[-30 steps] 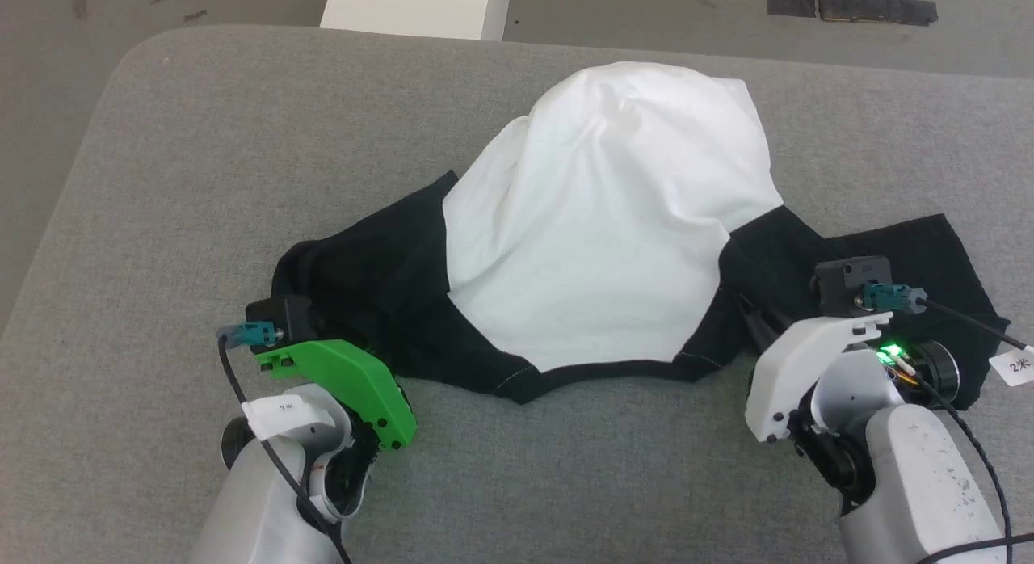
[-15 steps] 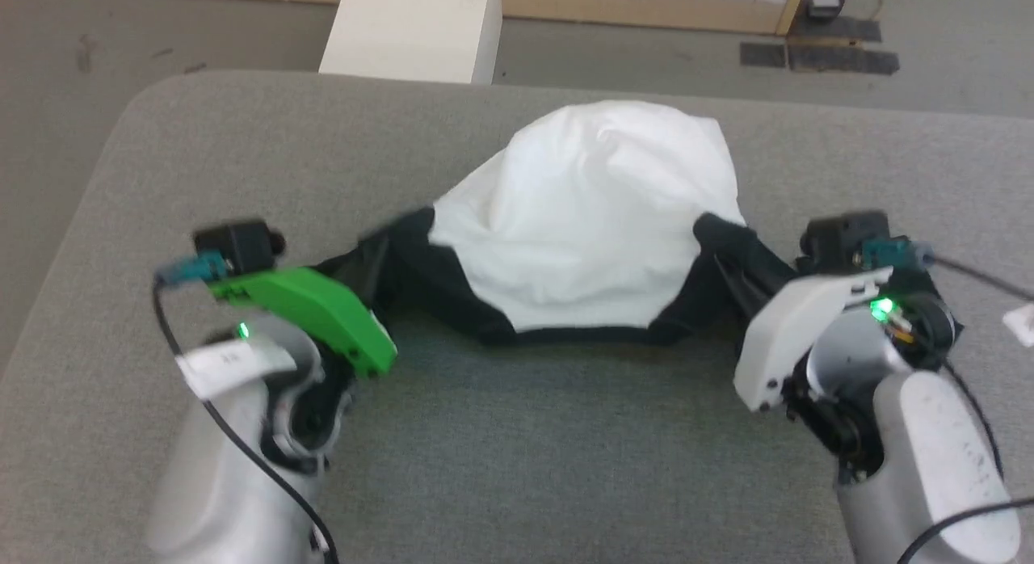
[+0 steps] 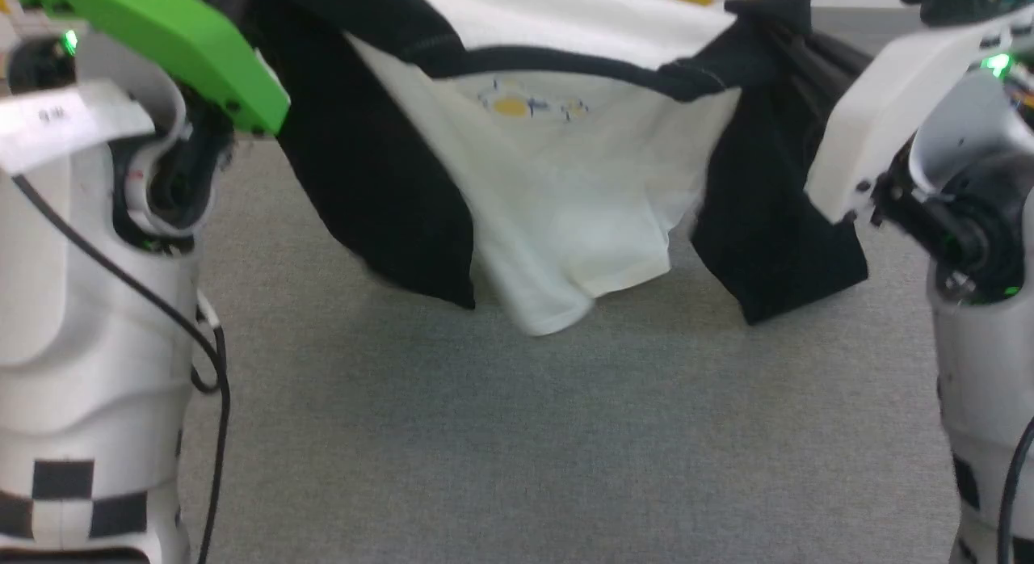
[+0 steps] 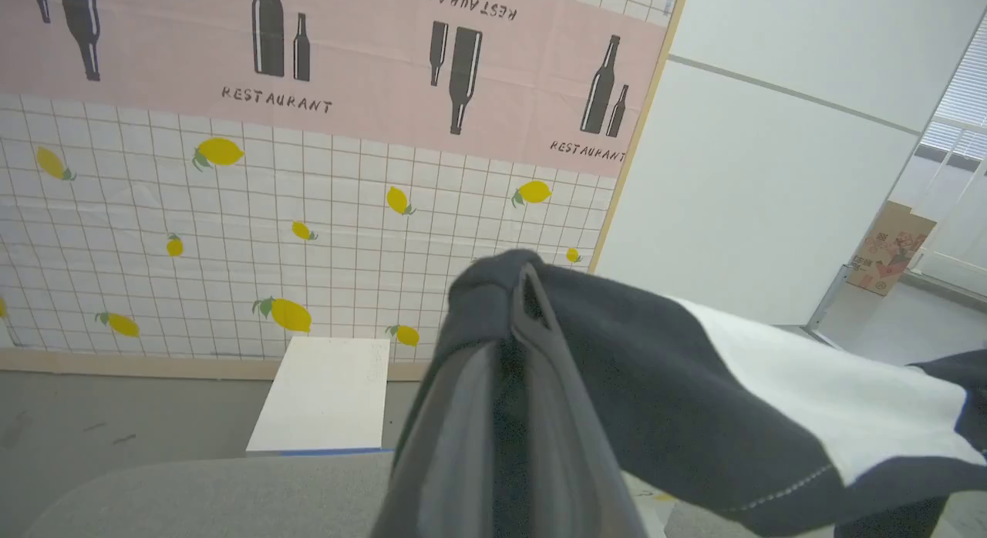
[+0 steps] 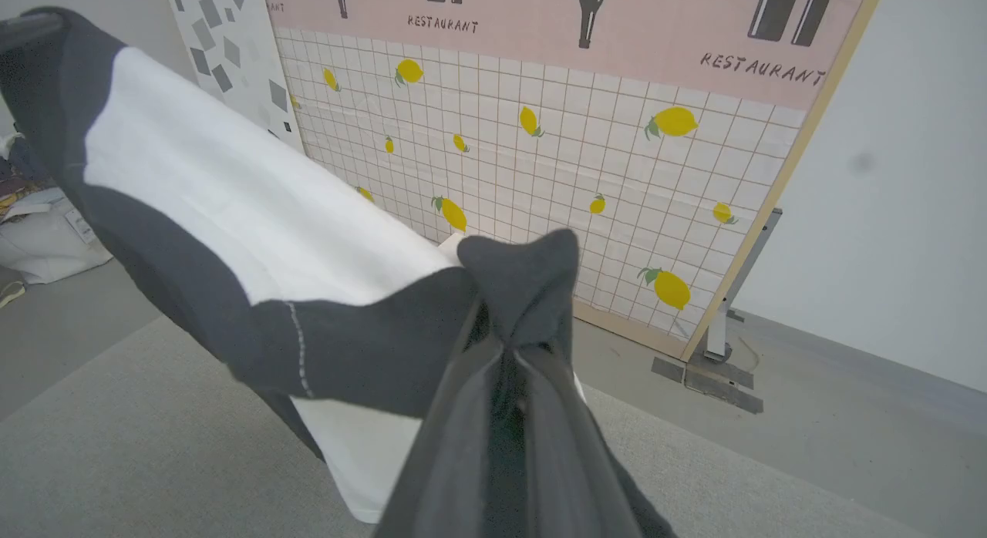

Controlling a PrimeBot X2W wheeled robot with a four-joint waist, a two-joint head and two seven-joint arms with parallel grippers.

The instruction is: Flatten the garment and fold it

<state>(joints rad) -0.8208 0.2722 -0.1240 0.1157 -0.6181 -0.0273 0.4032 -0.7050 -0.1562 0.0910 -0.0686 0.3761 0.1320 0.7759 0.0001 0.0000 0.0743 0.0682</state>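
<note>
Left arm: pale forearm with a bright green plastic wrist cover (image 3: 174, 43), raised at the far left of the head view. A black cable (image 3: 121, 281) loops down its side.
Left fingers: the left gripper (image 4: 526, 307) has its two long dark fingers (image 4: 455, 430) clenched on a bunched black corner of cloth. A knob of fabric pokes out past the tips.
Garment: soft two-tone cloth shirt (image 3: 565, 208), white body panel with black sides, slung in the air between the two arms.
Garment lie: a black stitched edge runs across the top from one grip to the other. A black part hangs at the left, the white panel droops in the middle, and another black part hangs at the right.
Garment height: the lowest folds hang over the worktop. Whether they touch it I cannot tell.
Right fingers: the right gripper (image 5: 515, 349) is clamped tight on the other black corner, with cloth bulging up past the tips.
Right arm: pale forearm with a white plastic wrist cover (image 3: 880, 119), raised at the far right, with a small green light beside it.
Worktop: grey cloth-covered surface (image 3: 517, 435) below the hanging shirt.
Far side: white gridded wall panel (image 4: 308, 214) with yellow lemons and a pink band of black bottles. A white rectangular block (image 4: 324, 395) stands just past the worktop's far edge.
</note>
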